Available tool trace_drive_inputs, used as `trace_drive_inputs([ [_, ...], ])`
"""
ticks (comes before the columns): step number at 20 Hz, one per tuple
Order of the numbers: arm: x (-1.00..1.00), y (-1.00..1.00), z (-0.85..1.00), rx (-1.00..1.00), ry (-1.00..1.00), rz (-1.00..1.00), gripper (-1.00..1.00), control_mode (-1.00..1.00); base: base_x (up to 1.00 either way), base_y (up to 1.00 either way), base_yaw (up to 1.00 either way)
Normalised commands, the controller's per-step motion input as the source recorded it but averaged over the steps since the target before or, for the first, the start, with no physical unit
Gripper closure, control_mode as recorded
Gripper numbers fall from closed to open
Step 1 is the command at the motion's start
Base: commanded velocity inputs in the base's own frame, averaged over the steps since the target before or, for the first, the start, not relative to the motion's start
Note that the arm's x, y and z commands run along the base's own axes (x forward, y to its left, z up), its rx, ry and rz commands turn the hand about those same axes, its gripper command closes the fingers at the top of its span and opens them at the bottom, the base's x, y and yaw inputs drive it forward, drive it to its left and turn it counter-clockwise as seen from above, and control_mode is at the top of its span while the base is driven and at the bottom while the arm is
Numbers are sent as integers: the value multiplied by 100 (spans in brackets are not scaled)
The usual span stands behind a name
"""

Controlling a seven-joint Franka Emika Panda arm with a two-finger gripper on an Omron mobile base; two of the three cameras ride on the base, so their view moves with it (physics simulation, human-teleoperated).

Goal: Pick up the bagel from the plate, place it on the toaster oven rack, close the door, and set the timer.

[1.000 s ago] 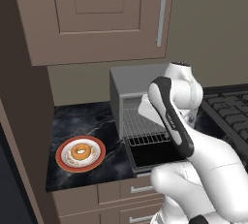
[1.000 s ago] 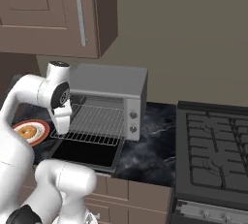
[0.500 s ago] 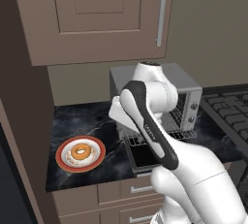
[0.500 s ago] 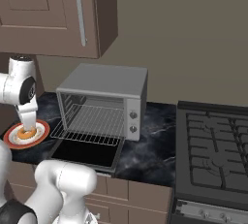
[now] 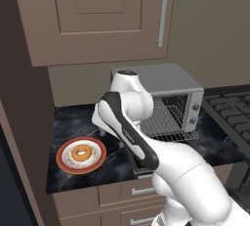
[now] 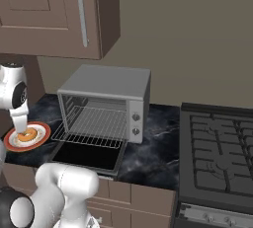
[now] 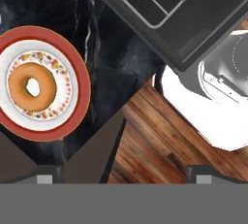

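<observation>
The bagel point(image 5: 80, 153) lies centred on the plate point(image 5: 64, 164), which sits on the dark marbled counter point(image 5: 68, 122) left of the toaster oven point(image 6: 106, 98). The door point(image 6: 89, 157) hangs open and flat, the toaster oven rack point(image 6: 91, 133) slid partway out. The gripper point(image 6: 20, 127) seems to hover to the right of the plate, jaws spread wide and holding nothing.

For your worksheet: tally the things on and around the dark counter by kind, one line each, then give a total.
Bagel: 1
Plate: 1
Toaster oven: 1
Rack: 1
Door: 1, open
Stove: 1
Total: 6
</observation>
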Motion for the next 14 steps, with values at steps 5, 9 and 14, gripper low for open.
trace_drive_inputs([
  [5, 50, 21, -56, -3, 0, 0, -100, -100, 0, 0, 0],
  [9, 24, 33, -52, -5, 0, 0, -100, -100, 0, 0, 0],
  [14, 14, 52, -44, -6, 0, 0, -100, -100, 0, 0, 0],
])
